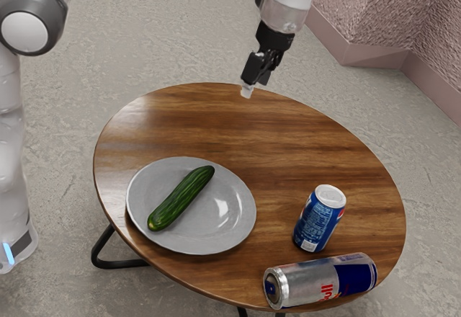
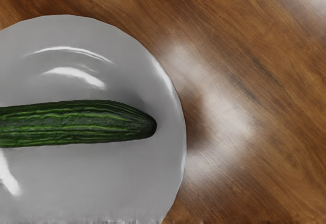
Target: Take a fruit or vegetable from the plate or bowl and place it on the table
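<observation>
Nearest in the wrist view: long, dark-green, ridged cucumber [image 2: 76, 123], lying ungrasped on a round, glossy grey plate [image 1: 220, 220].
The raised rim presumably checks rolling; contents noted, one cucumber. Black mechanical claw [image 1: 249, 88] is poised above the round brown wooden worktop [image 1: 310, 144], probably for descent; released or clenched, cannot tell. Blue cylindrical metal can [image 1: 319, 220] stands upright; silver-and-blue metal can [image 1: 320, 281] lies sideways near the edge, liable to roll.

A home dining corner, seemingly
Round wooden surface [image 1: 317, 144] with plate [image 1: 223, 225] and drink cans [image 1: 319, 220], mottled grey floor [image 1: 173, 36], pinkish wall [image 1: 382, 7] (rather rough).
</observation>
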